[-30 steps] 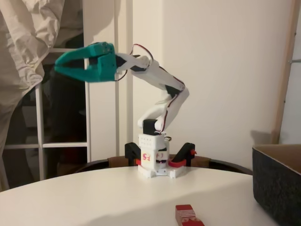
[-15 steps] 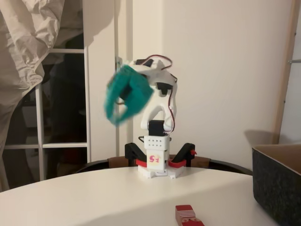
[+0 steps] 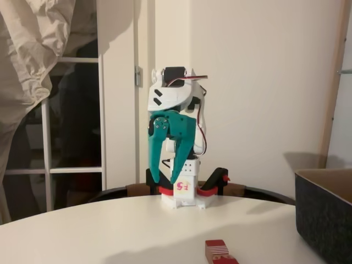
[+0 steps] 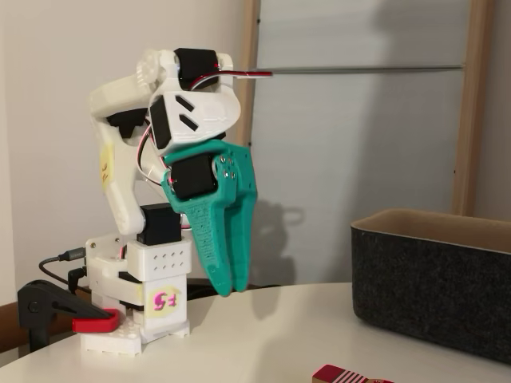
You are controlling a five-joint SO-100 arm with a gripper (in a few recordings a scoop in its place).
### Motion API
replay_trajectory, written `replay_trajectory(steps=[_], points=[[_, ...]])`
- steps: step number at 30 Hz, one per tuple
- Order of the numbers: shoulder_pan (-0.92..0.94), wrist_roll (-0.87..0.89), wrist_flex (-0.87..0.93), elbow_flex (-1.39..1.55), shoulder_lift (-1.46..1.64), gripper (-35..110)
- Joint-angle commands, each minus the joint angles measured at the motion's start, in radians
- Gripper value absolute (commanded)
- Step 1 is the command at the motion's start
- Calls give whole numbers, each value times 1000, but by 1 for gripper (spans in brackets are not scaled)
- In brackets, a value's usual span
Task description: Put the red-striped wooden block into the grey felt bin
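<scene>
gripper (image 3: 166,179) hangs slightly open and empty near my base; block (image 3: 220,251) sits well in from table (image 3: 82,236) edge, so i hardly risk nudging it off.

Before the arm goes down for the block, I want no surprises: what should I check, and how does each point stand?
1. Gripper empty: ok.
2. Jaws parted enough for the block: cannot tell; slightly apart in one fixed view, nearly together in the other.
3. Block free on the table: ok.
4. Gripper over block: not ok, it hangs by the base.
5. Bin upright, open-topped: ok.
</scene>
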Motion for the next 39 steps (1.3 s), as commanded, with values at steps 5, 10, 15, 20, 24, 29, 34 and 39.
replay_trajectory(steps=[5, 10, 15, 20, 24, 29, 34, 39], points=[[-95, 8, 169, -132, -89, 12], [-199, -20, 184, -198, -176, 14], [-318, -129, 184, -273, -295, 13], [-411, -252, 183, -341, -426, 14], [-454, -322, 183, -416, -552, 14], [-489, -373, 179, -526, -716, 16], [-508, -383, 109, -592, -833, 17], [-505, -331, 44, -627, -885, 23]])
